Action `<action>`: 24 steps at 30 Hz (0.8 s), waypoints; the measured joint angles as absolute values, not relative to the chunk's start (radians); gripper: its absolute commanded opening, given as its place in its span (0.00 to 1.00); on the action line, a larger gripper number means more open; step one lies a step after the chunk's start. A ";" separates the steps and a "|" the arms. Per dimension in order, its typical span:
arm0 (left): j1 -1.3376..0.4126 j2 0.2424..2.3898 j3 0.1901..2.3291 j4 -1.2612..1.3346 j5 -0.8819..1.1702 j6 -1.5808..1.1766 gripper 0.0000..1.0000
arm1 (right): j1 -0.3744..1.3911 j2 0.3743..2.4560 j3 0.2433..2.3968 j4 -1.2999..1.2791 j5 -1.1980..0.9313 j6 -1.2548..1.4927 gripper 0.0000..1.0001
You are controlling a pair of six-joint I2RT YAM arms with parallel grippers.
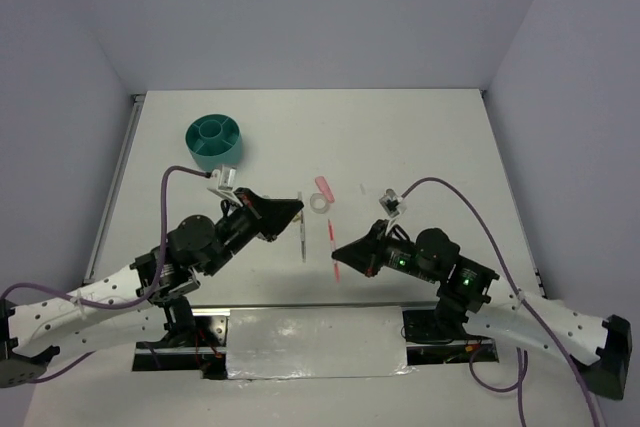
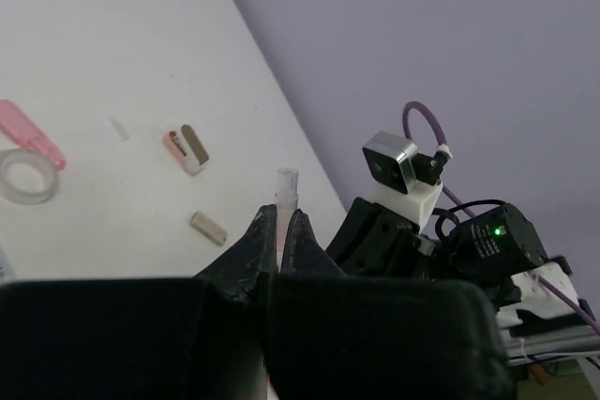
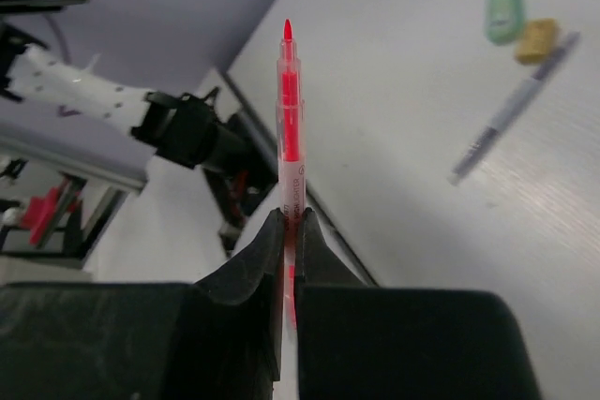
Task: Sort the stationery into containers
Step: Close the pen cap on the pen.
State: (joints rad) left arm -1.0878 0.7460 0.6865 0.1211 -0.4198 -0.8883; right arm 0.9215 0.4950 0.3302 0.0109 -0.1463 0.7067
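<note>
The teal organizer (image 1: pixel 200 129) stands at the far left of the table. My left gripper (image 1: pixel 298 209) (image 2: pixel 279 217) is shut on a thin pale pen (image 2: pixel 285 185) whose end pokes above the fingers. My right gripper (image 1: pixel 338 252) (image 3: pixel 292 217) is shut on a red pen (image 1: pixel 333 232) (image 3: pixel 290 128) and holds it above the table. A white tape ring (image 1: pixel 319 203) (image 2: pixel 28 199) and a pink block (image 1: pixel 322 187) (image 2: pixel 28 133) lie between the grippers. A grey pen (image 3: pixel 511 110), a mint-green block (image 3: pixel 504 2) and a beige block (image 3: pixel 536 39) lie together on the table.
A pink-and-beige block (image 2: pixel 187 149), a small beige block (image 2: pixel 208 227) and a tiny white piece (image 2: pixel 117 128) lie to the right of the tape ring. The right arm's wrist camera (image 2: pixel 398 166) is close in front of my left gripper. A silver patch (image 1: pixel 315 342) covers the near edge.
</note>
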 measured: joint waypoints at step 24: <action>-1.082 0.551 0.530 0.389 -0.290 -0.786 0.00 | 1.254 0.783 0.606 0.207 0.117 0.603 0.00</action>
